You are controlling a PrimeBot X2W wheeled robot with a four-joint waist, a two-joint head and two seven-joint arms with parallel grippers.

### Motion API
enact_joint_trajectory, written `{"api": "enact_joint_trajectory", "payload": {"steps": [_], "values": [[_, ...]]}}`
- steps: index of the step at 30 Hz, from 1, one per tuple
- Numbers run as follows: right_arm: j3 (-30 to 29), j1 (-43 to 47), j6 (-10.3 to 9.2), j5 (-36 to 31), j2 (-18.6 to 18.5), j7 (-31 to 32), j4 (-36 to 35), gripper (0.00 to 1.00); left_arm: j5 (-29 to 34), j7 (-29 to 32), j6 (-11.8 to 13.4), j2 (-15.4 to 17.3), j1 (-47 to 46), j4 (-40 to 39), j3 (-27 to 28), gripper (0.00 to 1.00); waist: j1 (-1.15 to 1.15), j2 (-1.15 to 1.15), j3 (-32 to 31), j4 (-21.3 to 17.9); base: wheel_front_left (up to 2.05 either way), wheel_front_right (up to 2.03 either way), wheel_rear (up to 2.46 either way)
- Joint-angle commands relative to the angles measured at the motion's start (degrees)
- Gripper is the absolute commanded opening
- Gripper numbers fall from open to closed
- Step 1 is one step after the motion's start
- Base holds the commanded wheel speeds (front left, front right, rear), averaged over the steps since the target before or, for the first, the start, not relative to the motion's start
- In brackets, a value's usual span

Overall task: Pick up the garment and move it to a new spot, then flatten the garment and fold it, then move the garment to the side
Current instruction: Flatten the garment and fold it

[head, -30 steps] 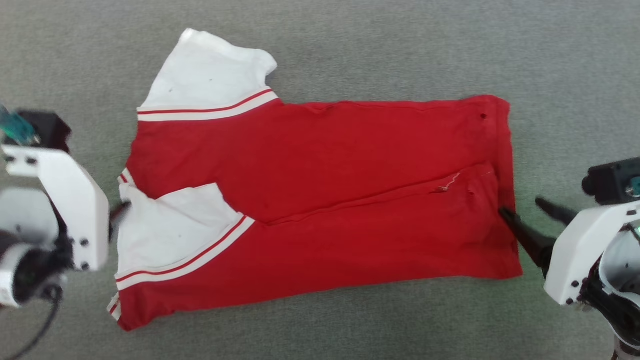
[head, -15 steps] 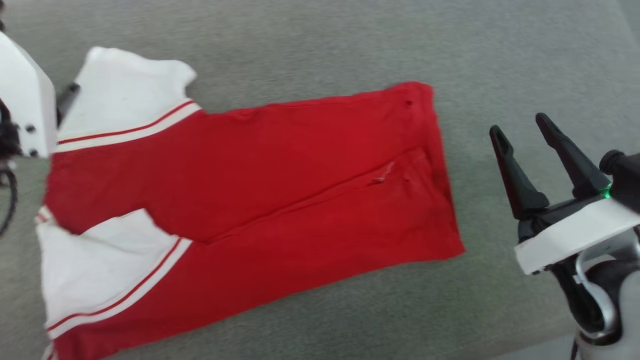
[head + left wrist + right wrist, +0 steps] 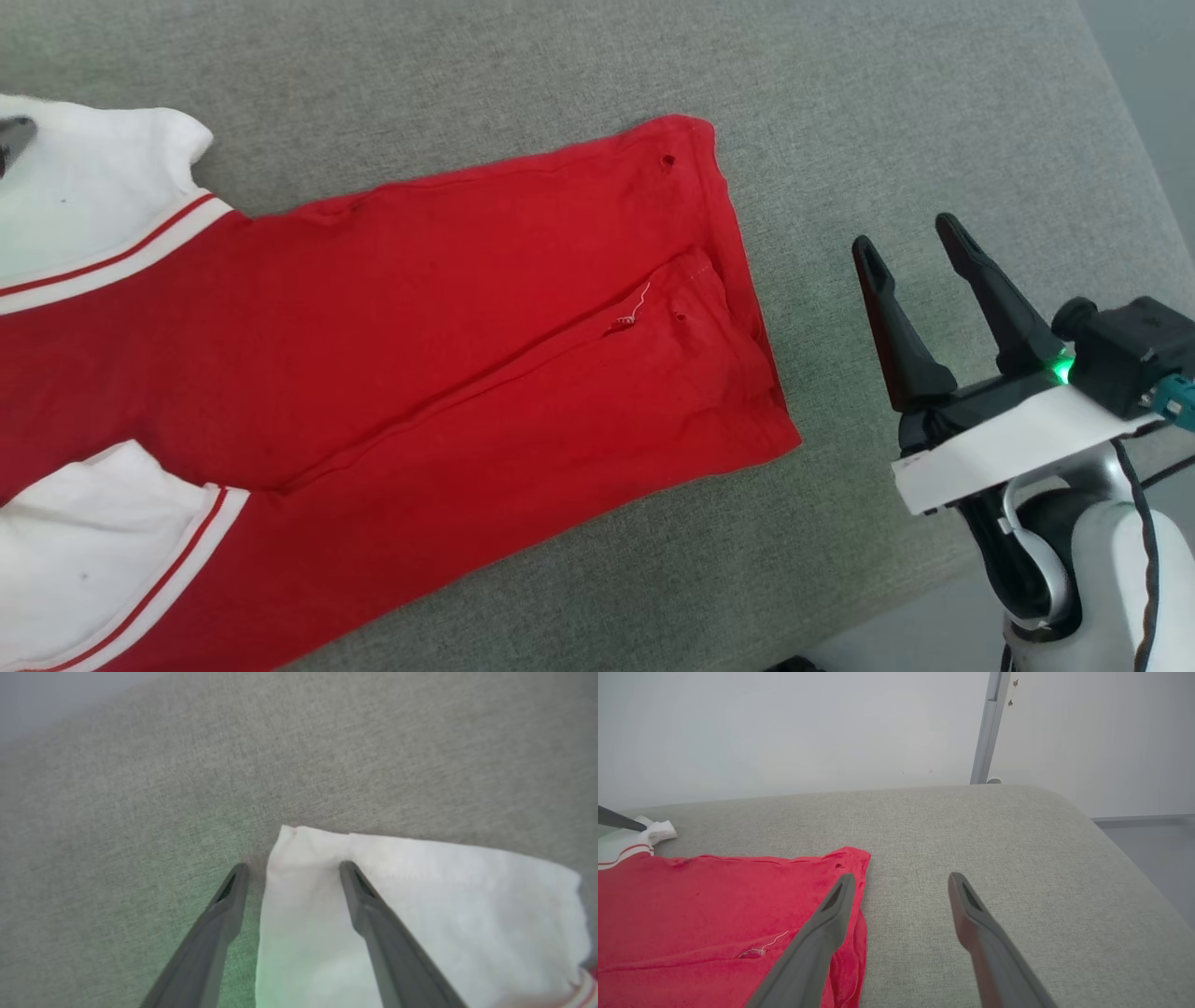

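The garment (image 3: 420,308) lies flat on the grey padded surface, a long red shape with its white sleeves, trimmed in red and white stripes, at the left. My right gripper (image 3: 902,235) stands open over bare surface just right of the red hem, apart from it. In the right wrist view the right gripper (image 3: 901,877) has its left finger over the edge of the garment (image 3: 691,914). My left gripper (image 3: 293,867) is open astride the corner of the far white sleeve (image 3: 444,905), one finger over the cloth, the other over the grey surface. One left fingertip (image 3: 13,133) shows on that sleeve.
The grey surface (image 3: 934,112) ends in a rounded edge at the right, with pale floor (image 3: 1148,93) beyond it. A white wall and a grey upright post (image 3: 987,728) stand behind the far edge.
The head camera has swung right, shifting the picture left. My right gripper has come off the hem and risen, fingers apart. My left gripper has moved from the near sleeve to the far sleeve.
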Motion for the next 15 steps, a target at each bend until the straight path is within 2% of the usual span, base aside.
{"api": "enact_joint_trajectory", "payload": {"steps": [1, 6, 7, 8, 15], "values": [[0.54, -0.94, 0.0, 0.55, -0.16, 0.37, 0.09, 1.0, 0.34, 1.12, -0.29, -0.5, -1.21, 2.26, -0.6, 1.0, 0.0, 0.0, 0.81, -0.47, 0.0, 0.0, 0.0], [3.03, -3.23, -0.01, 2.81, -1.43, 3.56, 0.89, 1.0, 0.34, 5.34, -0.24, -3.05, -1.35, 9.2, -2.53, 1.0, 0.0, 0.0, 1.86, -0.35, 0.0, 0.0, 0.0], [3.42, -3.91, 0.0, 3.31, -1.8, 4.59, 1.27, 1.0, -0.25, 6.74, -0.56, -3.95, -1.16, 10.28, -2.88, 0.46, 0.0, 0.0, 2.03, -0.13, 0.0, 0.0, 0.0], [3.61, -4.67, 0.0, 3.93, -1.7, 5.67, 1.78, 1.0, -0.51, 7.42, -0.51, -4.61, -1.21, 11.03, -3.05, 0.0, 0.0, 0.0, 2.23, 0.11, 0.0, 0.0, 0.0], [4.74, -14.46, 0.0, 6.81, -3.38, 13.32, 9.07, 1.0, 0.32, 7.39, -1.91, -9.07, -5.52, 12.68, -3.64, 0.0, 0.0, 0.0, 3.58, 3.41, 0.0, 0.0, 0.0]]}}
